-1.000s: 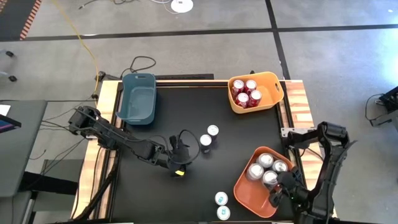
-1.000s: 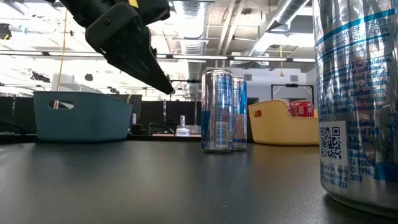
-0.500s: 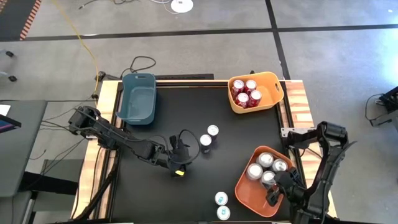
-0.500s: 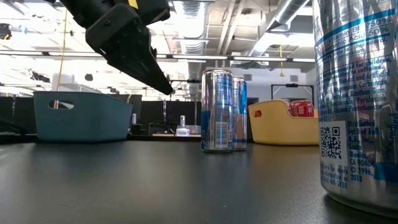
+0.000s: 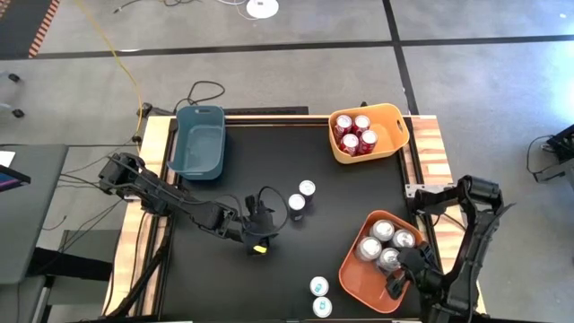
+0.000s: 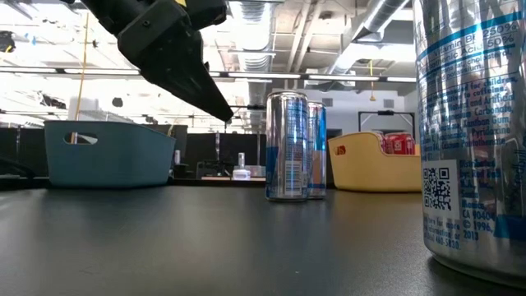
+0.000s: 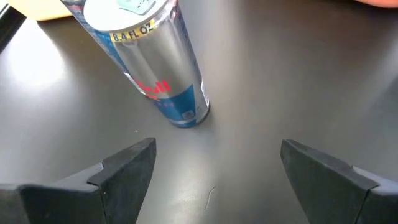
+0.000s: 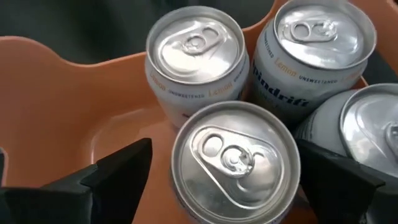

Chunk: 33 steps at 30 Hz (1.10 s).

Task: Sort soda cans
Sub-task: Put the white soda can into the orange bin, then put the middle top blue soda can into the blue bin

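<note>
Industrial room, grey floor, open ceiling with ducts.
Grey concrete floor (image 5: pixel 269 72) crossed by dark seam lines; a yellow cable (image 5: pixel 117 58) runs over it, a black cable (image 5: pixel 204 91) loops near the table edge, a white round disc (image 5: pixel 261 8) lies on the floor. Ceiling shows silver ducts (image 6: pixel 386 16), pipes and bright strip lights (image 6: pixel 49 72). Grey side table (image 5: pixel 27 206) off to one side.

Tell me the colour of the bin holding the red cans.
Yellow-orange bin, holding four red cans; clearest in the high view.
</note>
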### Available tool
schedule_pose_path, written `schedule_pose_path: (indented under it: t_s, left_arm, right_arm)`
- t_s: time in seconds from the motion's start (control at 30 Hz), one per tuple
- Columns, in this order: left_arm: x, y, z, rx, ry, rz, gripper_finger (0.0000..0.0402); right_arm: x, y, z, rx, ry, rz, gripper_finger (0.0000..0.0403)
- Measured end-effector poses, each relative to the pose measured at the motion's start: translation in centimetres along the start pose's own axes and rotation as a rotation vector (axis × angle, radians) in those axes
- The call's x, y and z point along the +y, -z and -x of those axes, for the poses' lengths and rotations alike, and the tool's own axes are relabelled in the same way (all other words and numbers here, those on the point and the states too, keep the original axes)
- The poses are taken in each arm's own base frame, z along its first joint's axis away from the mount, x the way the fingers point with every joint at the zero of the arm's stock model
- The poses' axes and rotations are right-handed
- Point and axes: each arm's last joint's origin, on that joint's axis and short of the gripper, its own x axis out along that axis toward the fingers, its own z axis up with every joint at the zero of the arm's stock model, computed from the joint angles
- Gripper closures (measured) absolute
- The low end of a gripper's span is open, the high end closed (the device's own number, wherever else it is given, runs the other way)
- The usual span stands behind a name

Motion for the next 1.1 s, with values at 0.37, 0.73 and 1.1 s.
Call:
schedule_pose_path:
  t_s: [0.37, 0.73, 1.1]
  left_arm:
    - [0.4, -1.4, -0.3, -0.113, -0.001, 0.062, 0.0063]
    - [2.2, -2.9, -3.5, -0.263, -0.049, 0.103, 0.0063]
    - [4.1, -1.8, -7.2, -0.231, -0.12, 0.191, 0.0063]
  right_arm:
    - [1.3, -3.3, 2.4, -0.092, -0.055, 0.103, 0.0009]
    - [4.3, -8.3, 3.4, -0.251, -0.134, 0.223, 0.001]
    - [5.4, -11.3, 2.4, -0.35, -0.081, 0.306, 0.001]
